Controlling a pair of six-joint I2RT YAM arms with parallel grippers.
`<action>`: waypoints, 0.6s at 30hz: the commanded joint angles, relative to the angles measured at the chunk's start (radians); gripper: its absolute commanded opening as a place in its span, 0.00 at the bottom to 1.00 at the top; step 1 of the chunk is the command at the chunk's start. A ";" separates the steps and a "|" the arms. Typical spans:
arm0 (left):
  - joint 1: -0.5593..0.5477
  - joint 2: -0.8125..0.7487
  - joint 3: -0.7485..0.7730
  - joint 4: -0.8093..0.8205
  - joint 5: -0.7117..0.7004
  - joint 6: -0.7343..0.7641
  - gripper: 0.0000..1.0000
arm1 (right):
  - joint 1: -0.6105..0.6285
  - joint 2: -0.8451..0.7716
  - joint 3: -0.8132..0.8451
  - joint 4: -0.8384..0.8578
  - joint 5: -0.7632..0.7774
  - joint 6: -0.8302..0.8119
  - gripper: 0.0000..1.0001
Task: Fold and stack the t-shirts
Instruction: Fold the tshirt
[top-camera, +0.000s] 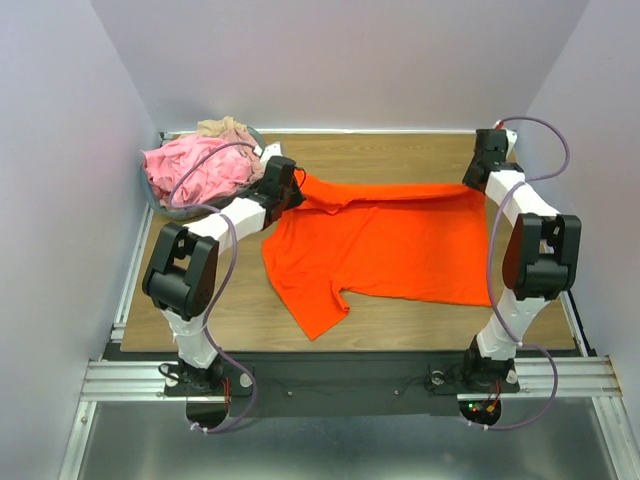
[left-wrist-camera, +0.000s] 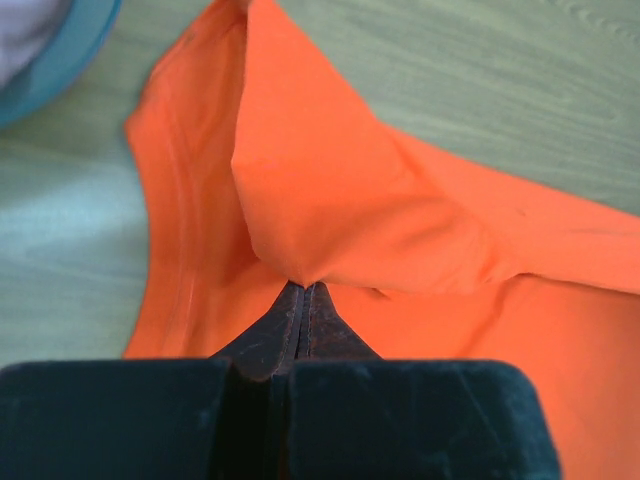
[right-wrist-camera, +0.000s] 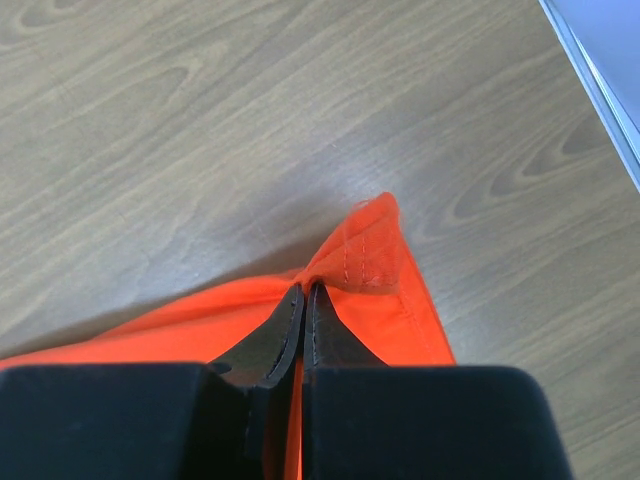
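A bright orange-red t-shirt (top-camera: 385, 245) lies spread across the middle of the wooden table, its far edge lifted. My left gripper (top-camera: 296, 186) is shut on a fold of this shirt at its far left; the left wrist view shows the pinched cloth (left-wrist-camera: 330, 190) rising from the closed tips (left-wrist-camera: 304, 288). My right gripper (top-camera: 474, 181) is shut on the shirt's far right hemmed corner (right-wrist-camera: 368, 255), the tips (right-wrist-camera: 305, 292) closed on it well above the table. Pink (top-camera: 195, 170) and beige (top-camera: 228, 128) shirts lie heaped in the basket at the far left.
A grey oval basket (top-camera: 160, 200) stands at the far left corner, its rim showing in the left wrist view (left-wrist-camera: 55, 60). White walls enclose the table on the left, back and right. A metal rail (right-wrist-camera: 595, 85) runs along the right edge.
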 joint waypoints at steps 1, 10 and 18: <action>-0.017 -0.102 -0.081 -0.007 -0.008 -0.086 0.00 | -0.014 -0.050 -0.023 0.030 0.029 -0.025 0.00; -0.083 -0.182 -0.210 -0.113 -0.049 -0.165 0.39 | -0.014 -0.091 -0.155 0.020 0.004 0.025 0.09; -0.110 -0.283 -0.174 -0.202 -0.108 -0.146 0.88 | -0.014 -0.166 -0.160 -0.004 -0.020 0.035 0.88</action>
